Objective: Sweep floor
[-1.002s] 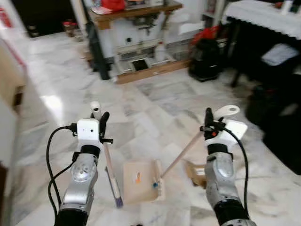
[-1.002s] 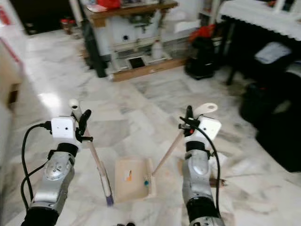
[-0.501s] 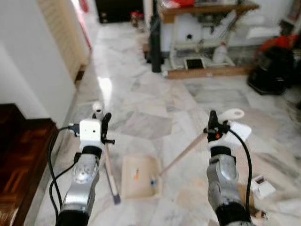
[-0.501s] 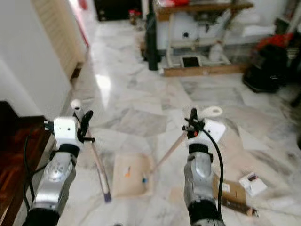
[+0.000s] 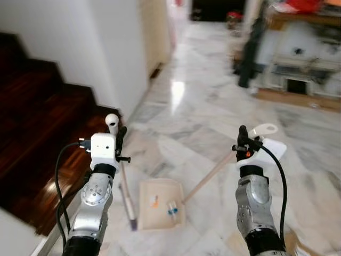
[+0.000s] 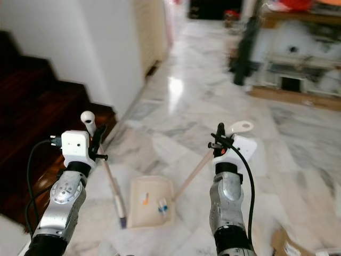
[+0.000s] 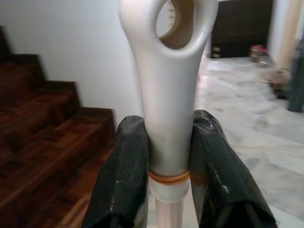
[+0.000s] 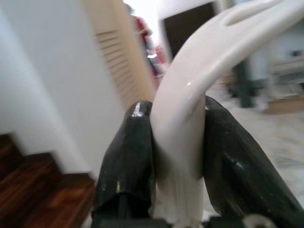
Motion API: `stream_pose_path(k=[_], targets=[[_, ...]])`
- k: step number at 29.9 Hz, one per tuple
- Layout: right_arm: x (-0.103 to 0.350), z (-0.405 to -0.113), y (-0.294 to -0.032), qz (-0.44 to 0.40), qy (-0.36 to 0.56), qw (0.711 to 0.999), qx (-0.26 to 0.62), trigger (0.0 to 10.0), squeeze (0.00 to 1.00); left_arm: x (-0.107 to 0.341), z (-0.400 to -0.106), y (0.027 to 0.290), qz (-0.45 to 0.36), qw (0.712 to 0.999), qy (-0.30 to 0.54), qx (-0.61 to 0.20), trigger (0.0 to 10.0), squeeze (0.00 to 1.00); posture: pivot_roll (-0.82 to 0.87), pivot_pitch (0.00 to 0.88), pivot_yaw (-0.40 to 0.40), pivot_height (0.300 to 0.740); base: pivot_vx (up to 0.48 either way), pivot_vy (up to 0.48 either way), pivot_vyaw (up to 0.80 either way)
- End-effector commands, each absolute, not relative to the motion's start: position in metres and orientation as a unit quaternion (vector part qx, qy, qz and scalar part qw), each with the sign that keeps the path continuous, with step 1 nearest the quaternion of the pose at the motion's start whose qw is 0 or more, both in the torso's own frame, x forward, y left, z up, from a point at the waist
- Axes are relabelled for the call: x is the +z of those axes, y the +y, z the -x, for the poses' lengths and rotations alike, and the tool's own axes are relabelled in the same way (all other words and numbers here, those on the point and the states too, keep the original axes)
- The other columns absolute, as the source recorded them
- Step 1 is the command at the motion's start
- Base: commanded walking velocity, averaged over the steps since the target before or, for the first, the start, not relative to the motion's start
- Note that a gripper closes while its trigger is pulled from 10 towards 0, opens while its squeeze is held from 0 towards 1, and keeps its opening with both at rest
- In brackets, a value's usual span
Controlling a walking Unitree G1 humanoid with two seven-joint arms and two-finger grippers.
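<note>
My left gripper [image 5: 118,134] is shut on the white handle of a broom [image 5: 126,188], whose wooden stick runs down to purple bristles on the marble floor. My right gripper [image 5: 243,137] is shut on the white handle of a dustpan [image 5: 159,205]; its long wooden pole slants down to the cream pan between my arms. An orange scrap and a small white-and-blue piece of litter [image 5: 171,208] lie in the pan. In the left wrist view both fingers [image 7: 126,175] clamp the looped handle [image 7: 167,90]. The right wrist view has the fingers [image 8: 128,156] pressed on the curved handle [image 8: 190,104].
Dark wooden stairs [image 5: 37,138] rise at my left beside a white wall [image 5: 101,42]. A wooden table with clutter [image 5: 298,58] stands blurred at the far right. Cardboard [image 6: 285,245] lies on the floor at the lower right. Open marble floor [image 5: 202,112] stretches ahead.
The camera has swung left: the stairs and wall now take up the left side, and the table has slid to the right. Both grippers keep their hold; broom and dustpan stay between my arms.
</note>
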State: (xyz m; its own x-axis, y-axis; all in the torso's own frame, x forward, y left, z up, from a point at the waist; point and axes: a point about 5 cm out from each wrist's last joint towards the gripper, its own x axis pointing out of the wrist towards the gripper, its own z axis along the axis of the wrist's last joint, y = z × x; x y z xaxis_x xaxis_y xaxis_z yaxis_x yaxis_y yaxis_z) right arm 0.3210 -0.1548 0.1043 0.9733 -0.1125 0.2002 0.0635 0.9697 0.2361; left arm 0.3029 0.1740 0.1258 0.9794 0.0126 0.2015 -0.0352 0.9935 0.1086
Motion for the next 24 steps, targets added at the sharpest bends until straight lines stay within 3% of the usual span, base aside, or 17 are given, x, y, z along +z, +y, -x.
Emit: stream_pose_path(k=[1, 24], targets=[[0.1178, -0.324, -0.1575, -0.128, -0.137, 0.981, -0.05, 10.0, 0.0, 0.1389, -0.3036, 0.1708, -0.065, 0.989, -0.13, 0.007, 10.0, 0.0, 0.11, 0.0, 0.04, 0.74, 0.0, 0.0, 0.8], [0.1162, -0.3225, -0.1593, -0.126, -0.135, 0.982, -0.048, 10.0, 0.0, 0.1336, -0.2989, 0.1704, -0.065, 0.99, -0.122, 0.006, 10.0, 0.0, 0.11, 0.0, 0.03, 0.74, 0.0, 0.0, 0.8]])
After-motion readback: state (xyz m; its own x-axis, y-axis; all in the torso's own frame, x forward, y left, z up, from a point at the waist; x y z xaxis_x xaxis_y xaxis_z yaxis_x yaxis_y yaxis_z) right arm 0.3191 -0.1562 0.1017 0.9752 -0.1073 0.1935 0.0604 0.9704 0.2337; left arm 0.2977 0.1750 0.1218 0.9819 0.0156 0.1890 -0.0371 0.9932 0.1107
